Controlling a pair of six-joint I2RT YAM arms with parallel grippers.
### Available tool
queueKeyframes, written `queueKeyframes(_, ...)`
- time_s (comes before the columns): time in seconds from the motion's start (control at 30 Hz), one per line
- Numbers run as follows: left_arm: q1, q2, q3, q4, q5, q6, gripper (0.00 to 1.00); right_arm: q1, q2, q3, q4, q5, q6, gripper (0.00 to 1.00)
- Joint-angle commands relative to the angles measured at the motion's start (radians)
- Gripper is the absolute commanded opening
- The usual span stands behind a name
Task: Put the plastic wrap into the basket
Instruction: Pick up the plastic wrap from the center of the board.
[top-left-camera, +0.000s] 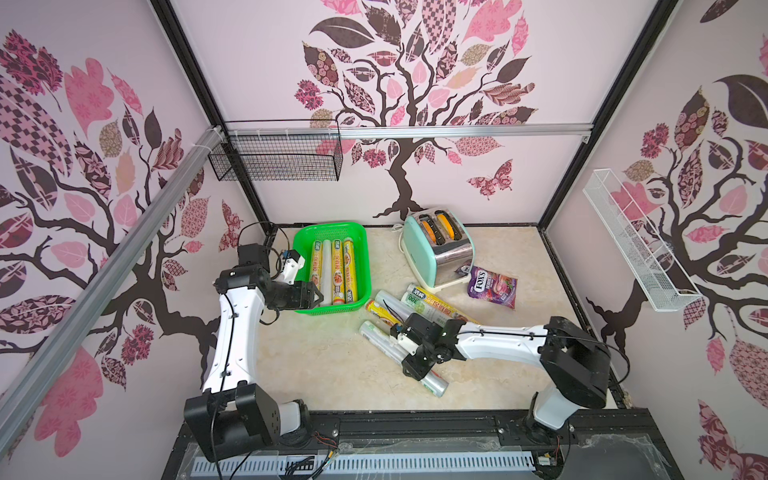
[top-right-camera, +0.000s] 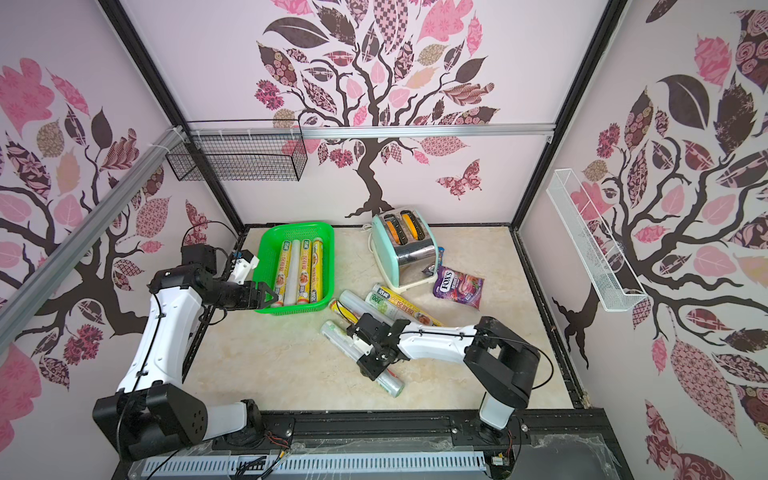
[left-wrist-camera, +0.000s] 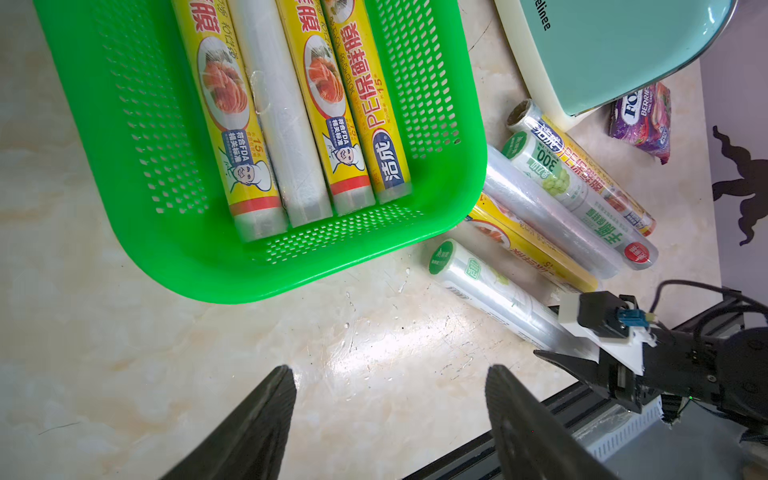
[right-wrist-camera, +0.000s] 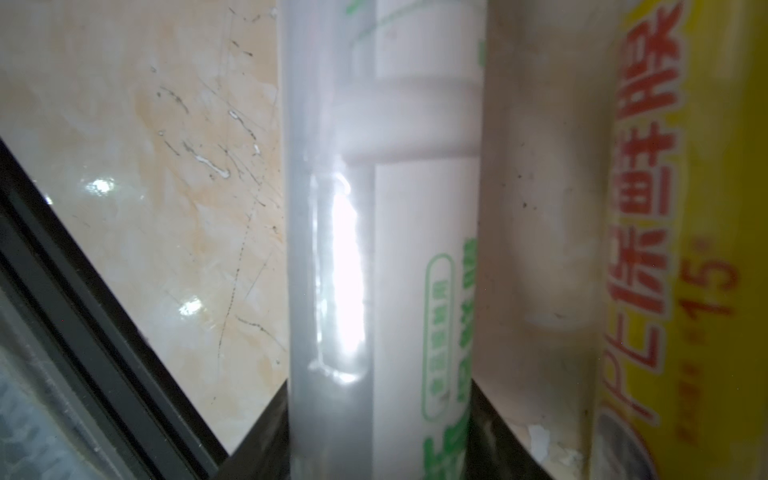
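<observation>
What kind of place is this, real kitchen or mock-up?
Probably a staged kitchen booth: toaster on a marble-look counter, tree-decal wall panels, black wire basket hung on an aluminium rail.

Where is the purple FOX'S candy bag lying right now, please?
In both top views the purple FOX'S candy bag lies on the tabletop on the robot's right side, beside the mint-green toaster and right of the loose plastic wrap rolls.

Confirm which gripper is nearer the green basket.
Left. The left gripper sits open by the near corner of the green basket; the right gripper is farther off, closed around a clear roll lying apart from it.
</observation>
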Motion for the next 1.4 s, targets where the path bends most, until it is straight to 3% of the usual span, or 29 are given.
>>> queueKeyframes(0.0,0.003,-0.015,0.022,-0.008,0.035,-0.013,0.78,0.003,-0.125,-0.047,0.181,-0.017,0.059,0.48)
queueKeyframes(0.2,0.003,0.009,0.128,-0.071,0.189,-0.051,0.79,0.003,-0.287,-0.133,0.362,0.040,0.181,0.46)
queueKeyframes(0.37,0.002,0.006,0.142,-0.002,0.369,-0.197,0.88,0.001,-0.383,-0.147,0.527,0.098,0.253,0.45)
queueKeyframes(0.43,0.001,0.004,0.152,0.011,0.447,-0.214,0.97,0.001,-0.402,-0.148,0.610,0.110,0.269,0.46)
queueKeyframes(0.63,-0.030,-0.022,0.157,0.189,0.544,-0.389,0.98,0.001,-0.387,-0.082,0.745,0.224,0.335,0.45)
queueKeyframes(0.8,-0.159,-0.040,0.183,0.229,0.482,-0.371,0.98,0.003,-0.290,-0.009,0.827,0.299,0.394,0.44)
queueKeyframes(1.07,-0.314,-0.015,0.159,0.348,0.386,-0.419,0.98,0.003,-0.145,0.127,0.933,0.293,0.451,0.42)
queueKeyframes(1.27,-0.385,0.021,0.156,0.359,0.239,-0.415,0.98,0.004,-0.089,0.191,0.977,0.274,0.459,0.41)
queueKeyframes(1.37,-0.414,0.033,0.158,0.368,0.233,-0.413,0.89,0.004,-0.064,0.218,0.981,0.276,0.455,0.41)
